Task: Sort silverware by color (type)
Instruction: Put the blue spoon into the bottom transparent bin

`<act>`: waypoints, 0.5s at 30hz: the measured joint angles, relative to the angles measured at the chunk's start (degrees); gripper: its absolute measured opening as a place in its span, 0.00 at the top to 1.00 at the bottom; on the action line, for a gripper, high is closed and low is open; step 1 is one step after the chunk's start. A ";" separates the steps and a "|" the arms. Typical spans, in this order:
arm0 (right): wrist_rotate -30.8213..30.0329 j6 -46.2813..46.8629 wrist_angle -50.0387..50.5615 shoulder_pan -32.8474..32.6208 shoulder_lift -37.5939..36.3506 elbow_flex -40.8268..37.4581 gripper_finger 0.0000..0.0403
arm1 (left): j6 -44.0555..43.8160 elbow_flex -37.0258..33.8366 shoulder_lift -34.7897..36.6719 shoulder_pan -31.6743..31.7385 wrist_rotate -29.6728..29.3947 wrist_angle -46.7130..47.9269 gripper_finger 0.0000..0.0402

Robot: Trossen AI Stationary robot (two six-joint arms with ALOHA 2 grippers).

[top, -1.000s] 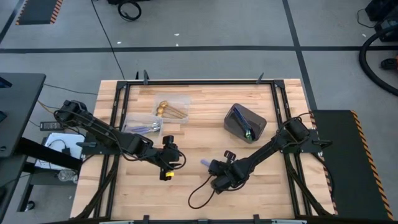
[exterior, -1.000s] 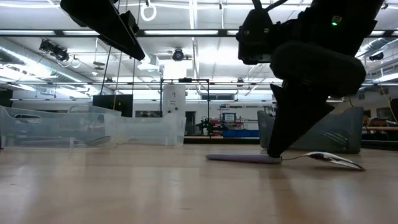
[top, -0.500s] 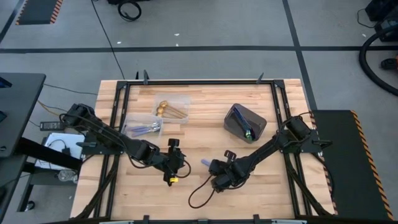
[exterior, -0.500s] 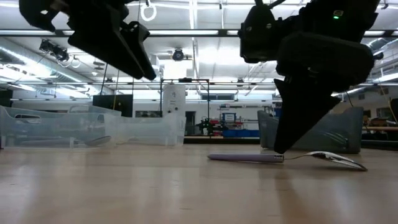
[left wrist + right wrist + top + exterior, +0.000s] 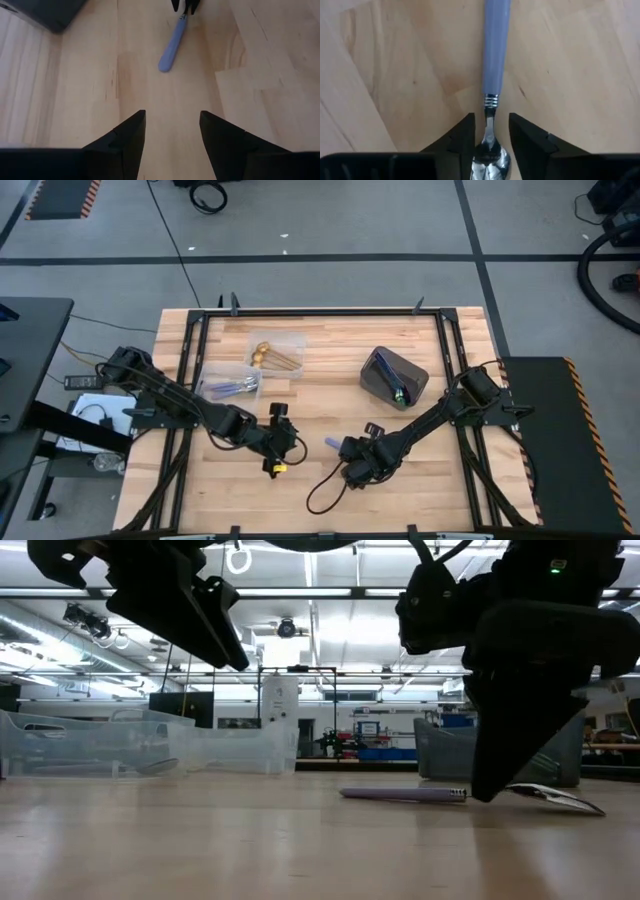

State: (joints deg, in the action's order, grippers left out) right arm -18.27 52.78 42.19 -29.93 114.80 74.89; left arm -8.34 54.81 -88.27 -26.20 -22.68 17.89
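Overhead: a wooden table (image 5: 320, 480) with two dark robot arms reaching toward the middle.

Right end effector (image 5: 490, 137) is low over the table center, fingers slightly apart, one on each side of the thin metal neck of a spoon (image 5: 495, 55) w/ a pale blue handle. The fingers aren't touching the neck. The spoon lies flat on the wood; its shiny bowl sits between the fingertips, handle pointing away from the wrist. In the low view the same spoon (image 5: 410, 794) rests on the table, handle toward the pic's left, bowl partly behind the dark finger.

Left end effector (image 5: 172, 132) hovers just beside it, nearer the table's left side, fingers about half open w/ nothing between them, only bare wood. Its wrist cam sees the blue handle farther off.

Toward the far left part of the table: clear plastic containers (image 5: 255, 370). One holds gold spoons (image 5: 272, 358), the next holds blue-purple ones (image 5: 232, 387). A dark grey bin (image 5: 393, 375) sits far right of center, w/ at least one teal-handled piece inside. A loop of black cable (image 5: 320, 495) lies near the front edge.
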 joint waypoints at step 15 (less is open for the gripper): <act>7.62 0.51 -3.48 0.44 -0.46 -3.05 0.70 | -0.01 -0.02 0.00 -0.16 5.71 -0.50 0.52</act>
State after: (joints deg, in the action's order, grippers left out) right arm -10.65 53.30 38.71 -29.50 114.34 71.84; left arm -8.35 54.78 -88.27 -26.35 -16.97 17.38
